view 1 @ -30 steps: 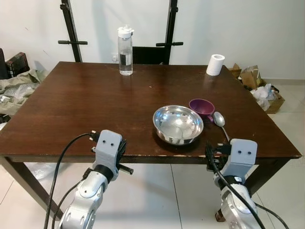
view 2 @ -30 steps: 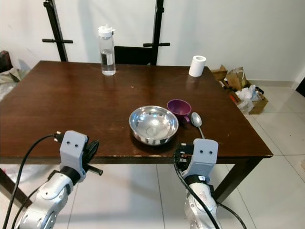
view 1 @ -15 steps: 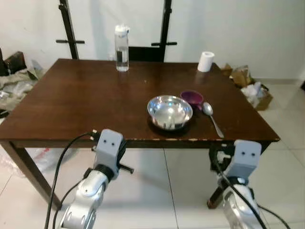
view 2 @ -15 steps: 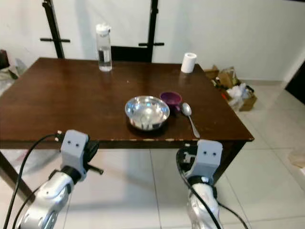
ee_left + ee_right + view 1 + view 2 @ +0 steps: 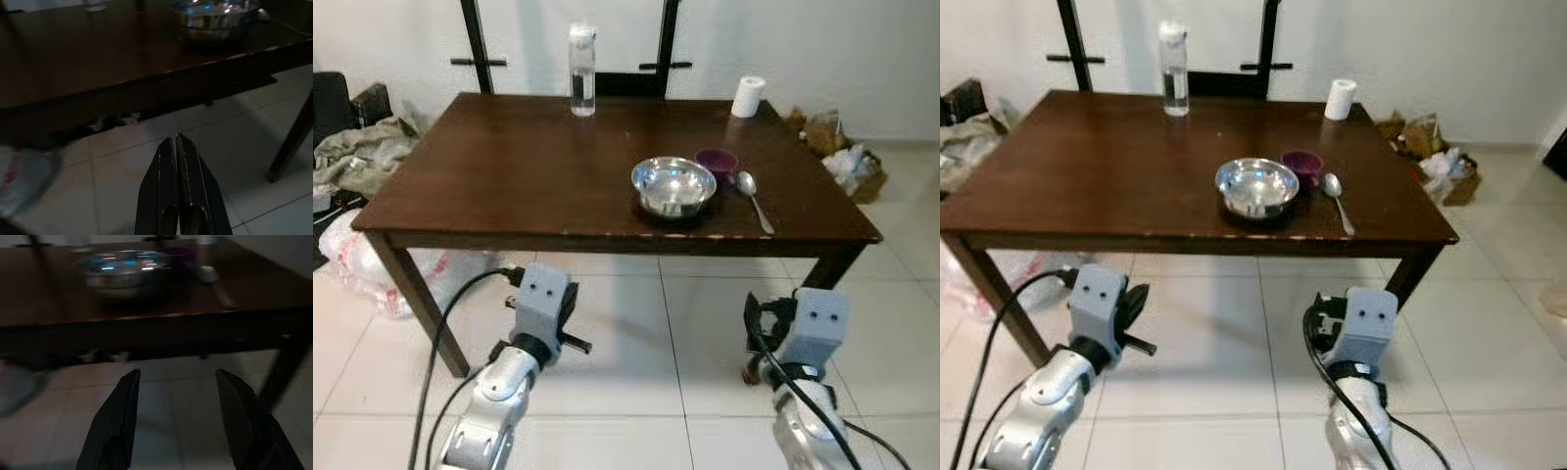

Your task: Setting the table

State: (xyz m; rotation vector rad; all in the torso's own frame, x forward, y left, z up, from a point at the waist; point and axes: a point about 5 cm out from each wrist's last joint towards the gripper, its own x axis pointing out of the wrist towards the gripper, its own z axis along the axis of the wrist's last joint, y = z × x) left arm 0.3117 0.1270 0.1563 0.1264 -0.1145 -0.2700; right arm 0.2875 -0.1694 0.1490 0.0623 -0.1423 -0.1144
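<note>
Jaws pressed together on the left gripper (image 5: 177, 183), spread on the right gripper (image 5: 178, 421), both empty. Shiny steel bowl (image 5: 674, 185), purple cup (image 5: 716, 161) and metal spoon (image 5: 753, 199) sit mid-frame on the dark wooden surface (image 5: 499, 166); setting probably nearly done.

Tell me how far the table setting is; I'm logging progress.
Done: steel bowl, purple cup and spoon sit together on the table. In hand: nothing; left gripper shut, right gripper open, both over the floor. Left: possibly the water bottle.

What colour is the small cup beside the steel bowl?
Purple; the cup shows best in the left eye view.
</note>
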